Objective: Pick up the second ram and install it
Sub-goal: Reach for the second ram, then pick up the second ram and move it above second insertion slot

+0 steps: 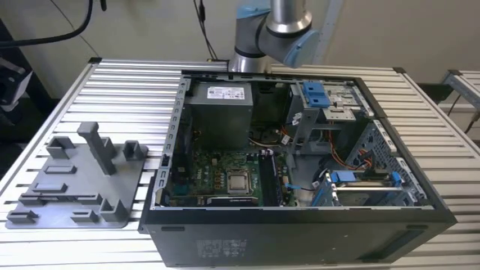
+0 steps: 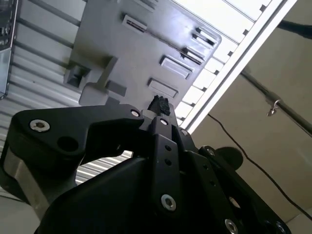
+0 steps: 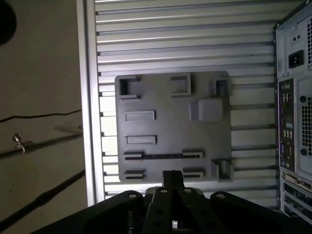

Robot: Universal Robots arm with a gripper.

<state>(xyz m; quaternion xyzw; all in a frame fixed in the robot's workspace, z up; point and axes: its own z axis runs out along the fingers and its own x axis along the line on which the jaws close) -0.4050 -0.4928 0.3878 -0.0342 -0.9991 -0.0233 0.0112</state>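
First wrist view: my gripper (image 3: 173, 175) hangs clenched on nothing over the grey fixture tray (image 3: 170, 116), and the second ram (image 3: 163, 156) is untouched.
Seen from the exterior view, the tray lies on the worktop (image 1: 127, 101) at nine o'clock from the open computer case (image 1: 300, 236). The ram shows as a thin dark strip toward the tray's six o'clock edge, held between two small grey holders (image 3: 193, 154). For a clean pick, I judge I should spread my fingers first, centre them across the board's thin edge midway between the holders, then lift straight out.
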